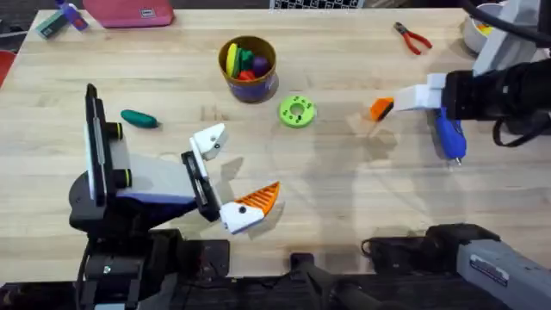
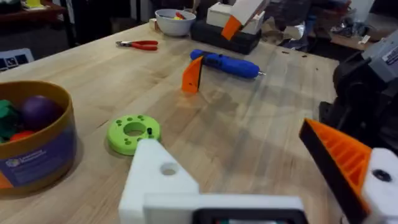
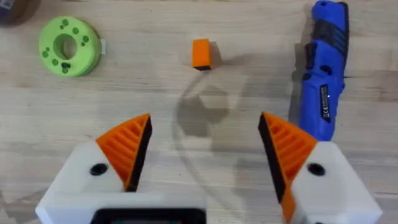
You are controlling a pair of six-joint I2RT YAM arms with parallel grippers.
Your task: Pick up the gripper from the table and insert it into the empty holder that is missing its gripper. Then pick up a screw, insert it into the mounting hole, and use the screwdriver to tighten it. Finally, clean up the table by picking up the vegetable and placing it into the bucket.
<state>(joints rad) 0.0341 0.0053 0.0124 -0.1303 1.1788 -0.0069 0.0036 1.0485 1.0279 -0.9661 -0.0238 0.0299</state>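
Right gripper (image 3: 202, 155), pads standing apart and empty, is hovering over the loose orange gripper (image 3: 201, 53) sitting upright at its 12 o'clock, screwdriver (image 3: 323, 81) lying at 2, left arm farther off.

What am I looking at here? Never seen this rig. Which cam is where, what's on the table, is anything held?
Two robot arms work at a wooden table. The overhead view looks down from above their bases; the other two come from cameras on each wrist.

The left gripper has one orange ribbed pad; its other white holder has none, showing a bare mounting hole. The right gripper is open with both pads fitted, above the loose orange gripper finger. Neither holds anything.

Also on the table: a blue screwdriver, a green disc, a dark green toy vegetable, an orange-and-purple bucket with toy food inside, red-handled pliers and a white bowl.
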